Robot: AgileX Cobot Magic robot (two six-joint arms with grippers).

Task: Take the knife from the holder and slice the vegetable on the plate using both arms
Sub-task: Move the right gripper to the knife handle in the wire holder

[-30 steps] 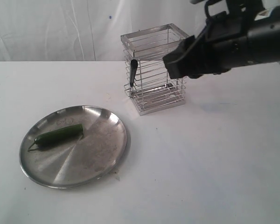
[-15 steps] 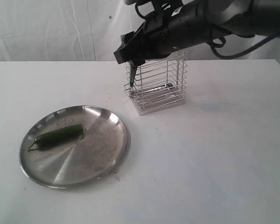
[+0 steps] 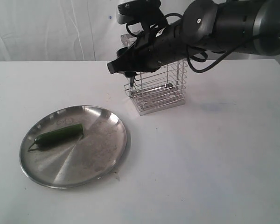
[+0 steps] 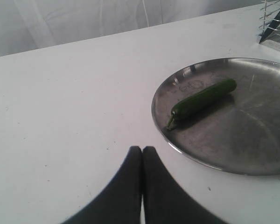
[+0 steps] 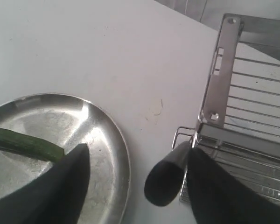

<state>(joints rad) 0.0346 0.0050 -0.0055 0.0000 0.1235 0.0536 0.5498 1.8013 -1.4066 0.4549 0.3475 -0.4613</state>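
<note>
Both right fingers (image 5: 72,177) stand spread wide, the knife (image 5: 165,179) handle between them and close to one, nothing grasped yet. The left fingers (image 4: 130,186) are pressed together, empty. The knife stands near upright at the holder (image 3: 161,88) corner, handle up, tip down. Closing off-centre could snag a wire and tip the holder.

Right arm (image 3: 224,23) has swung in from the right side of the holder (image 3: 161,88), across its front to the left corner. Right gripper (image 3: 123,66) dropped a touch since the last look. The knife (image 5: 167,177) handle now stands between its spread jaws, close by 1 finger.
</note>
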